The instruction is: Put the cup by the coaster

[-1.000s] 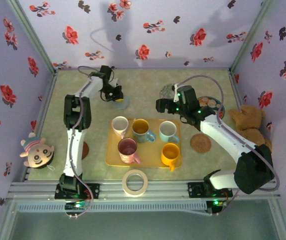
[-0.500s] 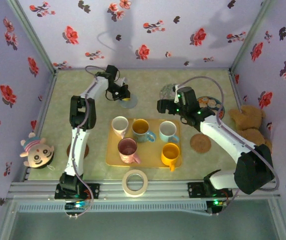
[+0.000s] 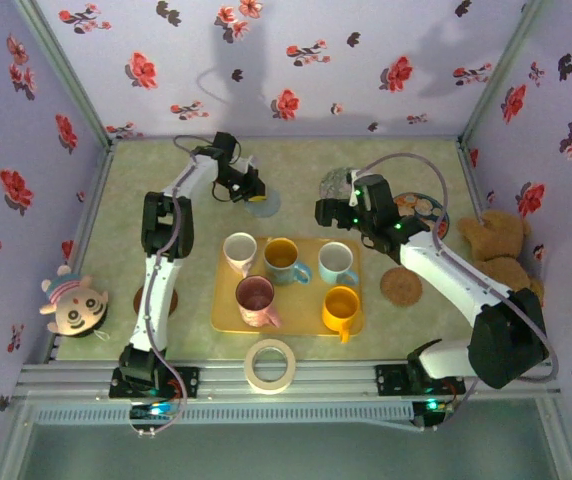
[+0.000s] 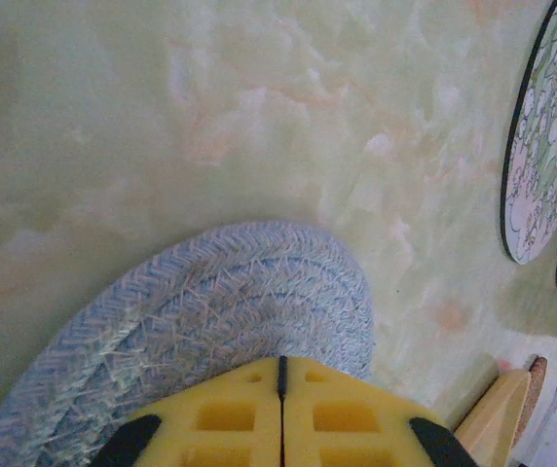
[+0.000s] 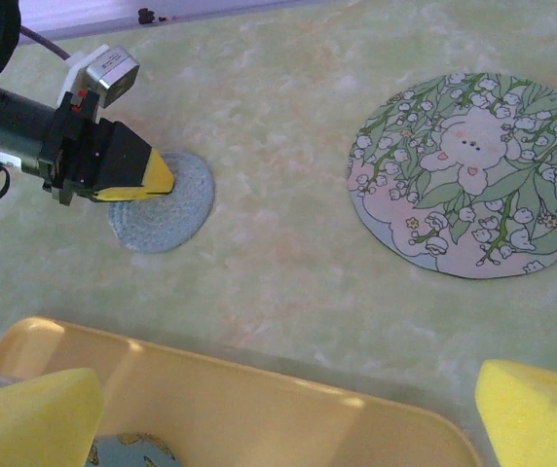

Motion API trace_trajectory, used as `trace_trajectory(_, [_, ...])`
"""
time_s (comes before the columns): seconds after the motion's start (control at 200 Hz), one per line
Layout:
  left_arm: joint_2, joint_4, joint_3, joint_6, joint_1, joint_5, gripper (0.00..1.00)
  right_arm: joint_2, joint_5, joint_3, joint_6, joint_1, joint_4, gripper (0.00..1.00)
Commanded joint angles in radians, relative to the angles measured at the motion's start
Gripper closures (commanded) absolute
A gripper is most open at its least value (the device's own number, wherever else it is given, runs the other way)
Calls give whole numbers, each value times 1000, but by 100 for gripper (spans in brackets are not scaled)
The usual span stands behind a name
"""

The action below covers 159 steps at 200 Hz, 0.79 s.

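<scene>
On tabletop (image 3: 296, 160): yellow tray (image 3: 224, 320) with all five cups (image 3: 283, 257) upright on it. Over tray's far edge, right claw (image 5: 283, 418) spread wide, empty. Beyond tray, left claw (image 4: 280, 389) pressed together, empty, tip just over blue woven coaster (image 5: 167, 219).

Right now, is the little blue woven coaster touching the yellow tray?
Apart. The right wrist view shows a strip of bare table between the blue coaster and the tray rim.
</scene>
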Motion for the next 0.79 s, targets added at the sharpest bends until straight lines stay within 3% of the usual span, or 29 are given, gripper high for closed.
trace_trajectory(0.0, [21,-42,4,-11,-13,-15,89,-16,24,-8,4,3,17,1])
trace_trajectory(0.385, [-91,-8,21,-74,-8,-37,74,-24,25,-2,-11,3,1,1])
trace_trajectory(0.515, [-153,-23,28,-77,-1,-72,66,-35,23,0,-20,2,-9,1])
trace_trajectory(0.79, [-304,-116,37,-33,8,-174,59,-38,39,45,-40,2,-66,1])
